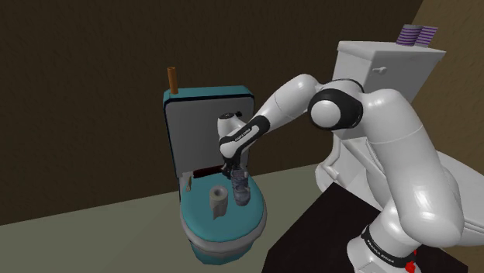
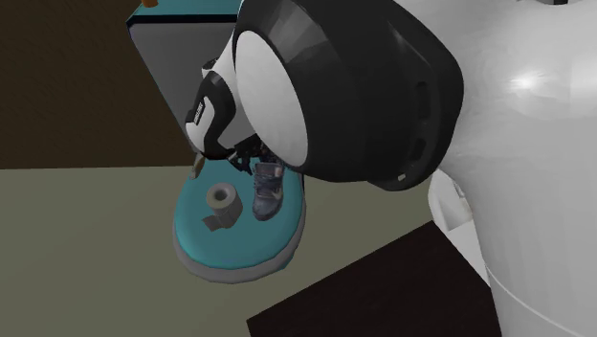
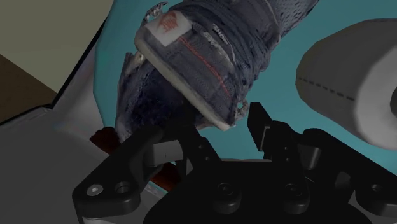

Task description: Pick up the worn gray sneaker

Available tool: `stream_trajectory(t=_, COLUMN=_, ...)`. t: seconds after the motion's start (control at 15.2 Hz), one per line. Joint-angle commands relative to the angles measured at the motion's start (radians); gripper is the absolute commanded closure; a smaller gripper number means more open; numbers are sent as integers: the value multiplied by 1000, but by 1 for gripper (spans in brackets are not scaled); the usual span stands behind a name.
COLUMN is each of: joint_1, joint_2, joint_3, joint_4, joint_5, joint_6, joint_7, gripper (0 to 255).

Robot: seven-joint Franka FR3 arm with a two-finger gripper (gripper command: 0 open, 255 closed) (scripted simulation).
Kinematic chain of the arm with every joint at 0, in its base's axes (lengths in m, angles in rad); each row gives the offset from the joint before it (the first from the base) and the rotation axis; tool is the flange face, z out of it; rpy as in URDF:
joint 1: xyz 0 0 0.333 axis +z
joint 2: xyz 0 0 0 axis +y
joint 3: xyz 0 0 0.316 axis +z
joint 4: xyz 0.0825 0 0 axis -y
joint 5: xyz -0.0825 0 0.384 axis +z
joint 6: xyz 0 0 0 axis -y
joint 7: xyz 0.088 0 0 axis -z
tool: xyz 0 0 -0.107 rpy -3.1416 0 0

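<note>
A worn gray sneaker (image 1: 241,191) (image 2: 268,191) (image 3: 203,57) with dark laces and a red-marked tongue lies on the teal toilet seat (image 1: 233,225) (image 2: 230,254) (image 3: 286,51). My black gripper (image 1: 235,172) (image 3: 213,118) comes down on its heel end. In the wrist view the fingers clasp the shoe's collar: the right finger (image 3: 257,121) touches its edge, and the left one is partly hidden behind the fabric. I cannot tell whether the shoe still touches the seat.
A toilet paper roll (image 1: 218,202) (image 2: 222,199) (image 3: 356,83) stands on the seat close beside the sneaker. The raised grey lid (image 1: 194,128) is just behind the gripper. A white toilet tank (image 1: 372,62) stands at the shoulder view's right, and the black stand (image 1: 310,240) is below.
</note>
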Motion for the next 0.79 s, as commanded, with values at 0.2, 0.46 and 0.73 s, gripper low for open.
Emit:
stream_trajectory(t=0.2, joint_1=-1, joint_2=-49, joint_3=2, joint_4=-16, joint_5=2, joint_6=-34, joint_7=-2, gripper=255)
stream_trajectory(t=0.46, joint_1=-3, joint_2=-91, joint_3=4, joint_4=-26, joint_5=5, joint_6=-66, joint_7=-5, gripper=255)
stream_trajectory(t=0.73, joint_1=-4, joint_2=-131, joint_3=6, joint_4=-33, joint_5=7, joint_6=-99, joint_7=-7, gripper=255)
